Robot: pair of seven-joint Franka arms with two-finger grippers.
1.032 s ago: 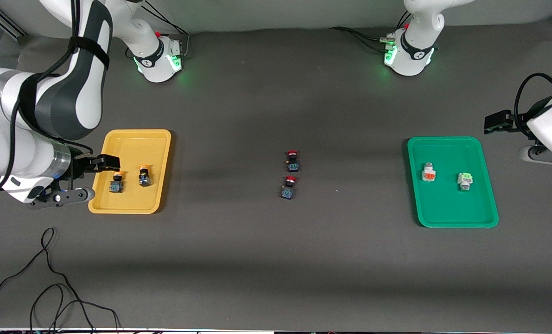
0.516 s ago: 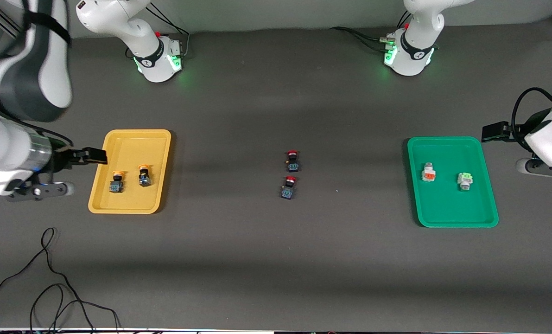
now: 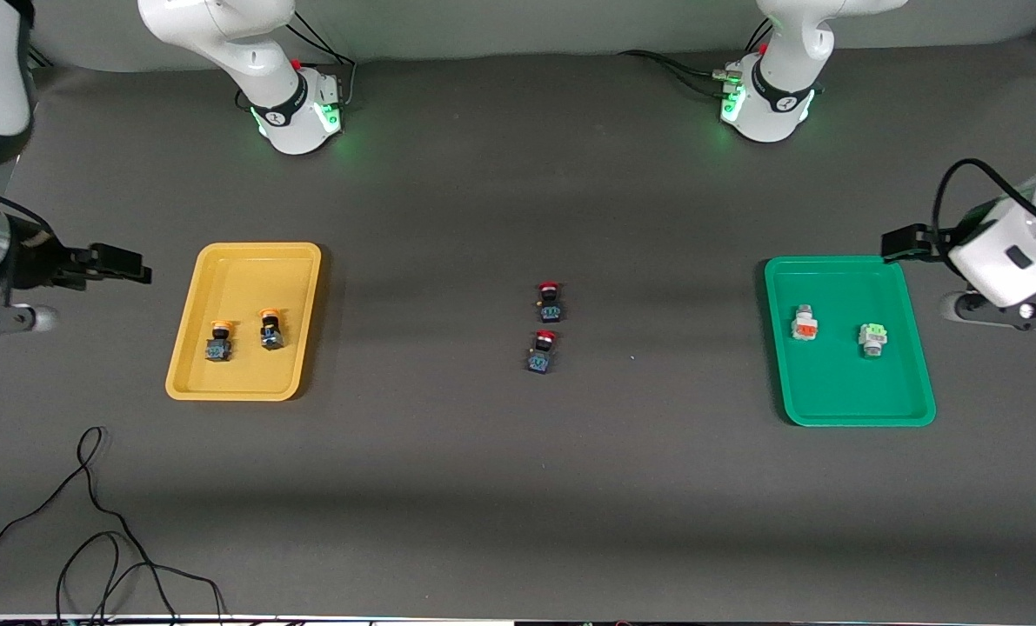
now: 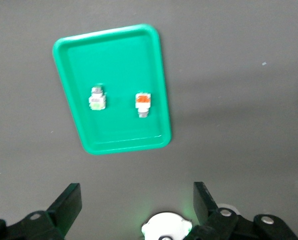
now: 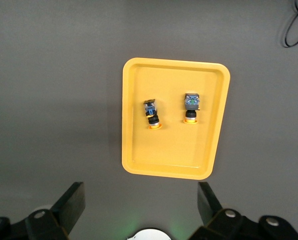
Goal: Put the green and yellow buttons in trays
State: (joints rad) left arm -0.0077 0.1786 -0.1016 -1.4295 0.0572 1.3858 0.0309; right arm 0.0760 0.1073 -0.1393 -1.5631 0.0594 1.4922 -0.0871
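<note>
Two yellow-orange capped buttons (image 3: 218, 341) (image 3: 270, 330) lie in the yellow tray (image 3: 243, 382); they also show in the right wrist view (image 5: 151, 114) (image 5: 191, 106), in the tray (image 5: 173, 157). A pale green faced white button (image 3: 872, 337) lies in the green tray (image 3: 848, 404), beside a white button with an orange face (image 3: 803, 323); the left wrist view shows both (image 4: 97, 98) (image 4: 144, 103) in the tray (image 4: 119, 145). My right gripper (image 3: 113, 262) (image 5: 141, 202) is open and empty, over bare table beside the yellow tray. My left gripper (image 3: 905, 243) (image 4: 136, 200) is open and empty, beside the green tray's corner.
Two dark buttons with red caps (image 3: 550, 301) (image 3: 542, 351) lie in the middle of the table. A black cable (image 3: 91, 522) loops on the table near the front camera at the right arm's end. The arm bases (image 3: 296, 109) (image 3: 765, 100) stand along the table's edge.
My right gripper has drawn back from over the yellow tray toward the right arm's end of the table. My left gripper has shifted slightly toward the green tray. The buttons have not moved.
</note>
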